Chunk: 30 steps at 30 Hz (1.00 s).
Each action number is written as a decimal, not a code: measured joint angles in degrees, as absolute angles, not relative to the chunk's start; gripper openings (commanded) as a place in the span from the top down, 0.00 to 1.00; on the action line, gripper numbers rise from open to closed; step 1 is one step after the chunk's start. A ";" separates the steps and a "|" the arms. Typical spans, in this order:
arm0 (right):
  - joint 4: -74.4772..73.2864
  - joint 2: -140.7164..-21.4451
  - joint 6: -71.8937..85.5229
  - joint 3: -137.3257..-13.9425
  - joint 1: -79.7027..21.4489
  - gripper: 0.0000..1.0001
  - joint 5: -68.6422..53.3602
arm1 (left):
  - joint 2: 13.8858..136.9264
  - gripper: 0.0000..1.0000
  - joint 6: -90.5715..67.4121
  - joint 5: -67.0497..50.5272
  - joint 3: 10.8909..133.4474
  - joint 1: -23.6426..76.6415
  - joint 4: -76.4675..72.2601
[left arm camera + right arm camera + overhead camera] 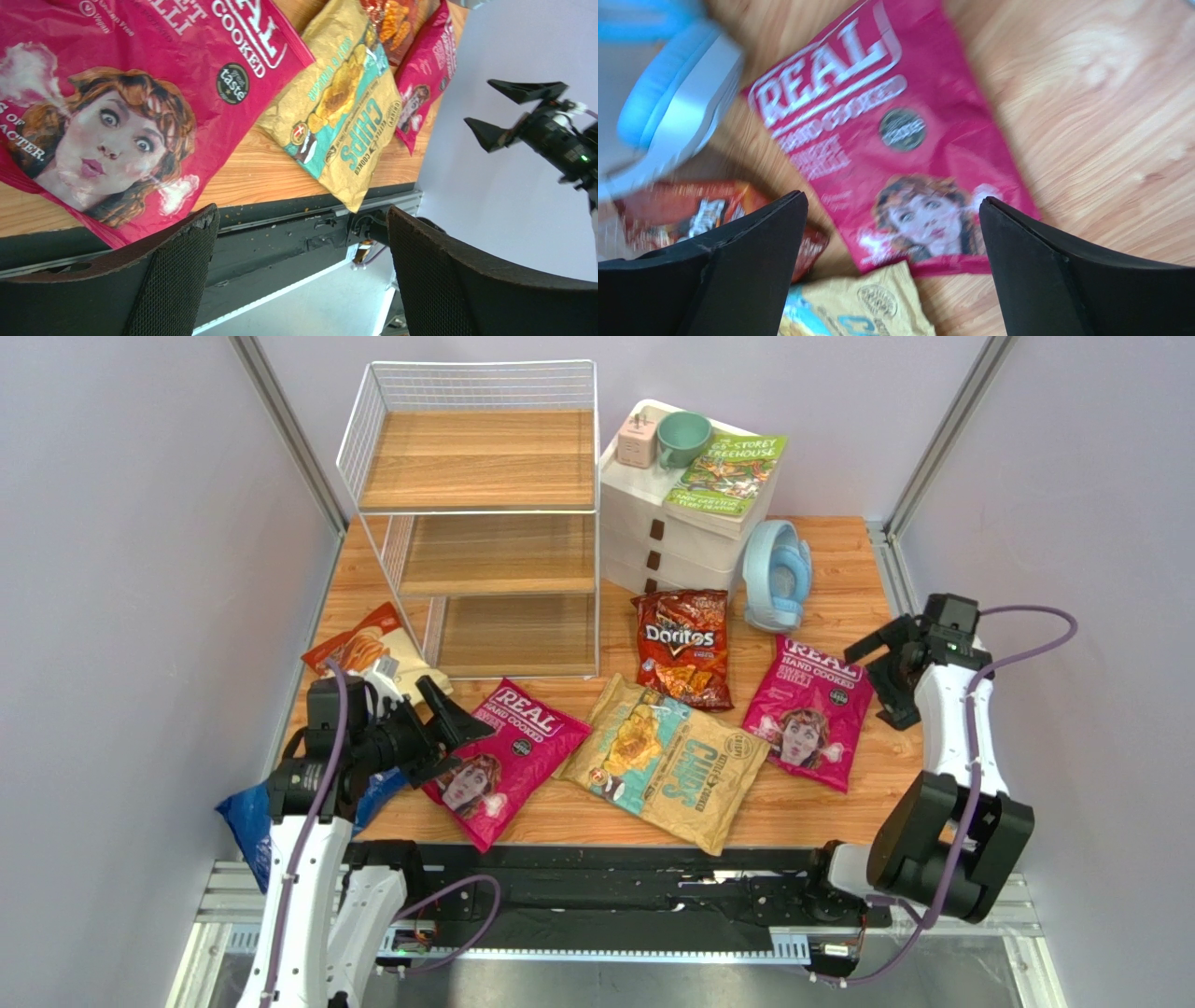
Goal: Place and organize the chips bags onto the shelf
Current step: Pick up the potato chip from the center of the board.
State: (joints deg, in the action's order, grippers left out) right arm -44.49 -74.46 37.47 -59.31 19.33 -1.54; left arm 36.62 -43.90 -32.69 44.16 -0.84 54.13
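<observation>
**Obs:** Left claw (300, 213) fingers fill the near edge of the wrist lens. They are spread wide, with nothing between them and touching nothing.

**Rec:** Largest item?

**Obs:** Shelf (477, 459), far left on the surface (842, 546). No bag on any tier. It is nearer the left arm.

**Rec:** Bags?

**Obs:** All flat on the surface.
- Tan-and-teal CHIPS bag (673, 763) lies in the centre, between the arms.
- Left magenta bag (498, 756) lies just ahead of the left claw, long axis slanting far right to near left.
- Right magenta bag (811, 711) lies just in front of the right claw (892, 199), long axis roughly far to near.

**Rec:** Right claw?

**Obs:** Also spread wide, hovering, nothing held.

**Rec:** First pick?

**Obs:** My judgement is the left magenta bag. It has the shorter run to the shelf.
</observation>
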 measured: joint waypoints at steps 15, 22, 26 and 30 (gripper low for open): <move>-39.88 -89.91 31.44 -62.17 29.06 0.02 -8.97 | 36.32 0.08 -38.65 -35.75 46.09 1.96 55.79; -38.26 -90.41 27.24 -58.94 29.06 0.02 -12.23 | 36.10 0.08 -37.54 -37.28 46.17 2.74 56.14; -37.71 -92.97 25.56 -57.12 29.06 0.03 -14.11 | 37.04 0.08 -36.84 -37.91 46.87 4.43 56.42; -37.08 -94.94 24.12 -55.86 29.06 0.07 -16.84 | 38.59 0.08 -36.42 -38.22 48.07 5.74 56.34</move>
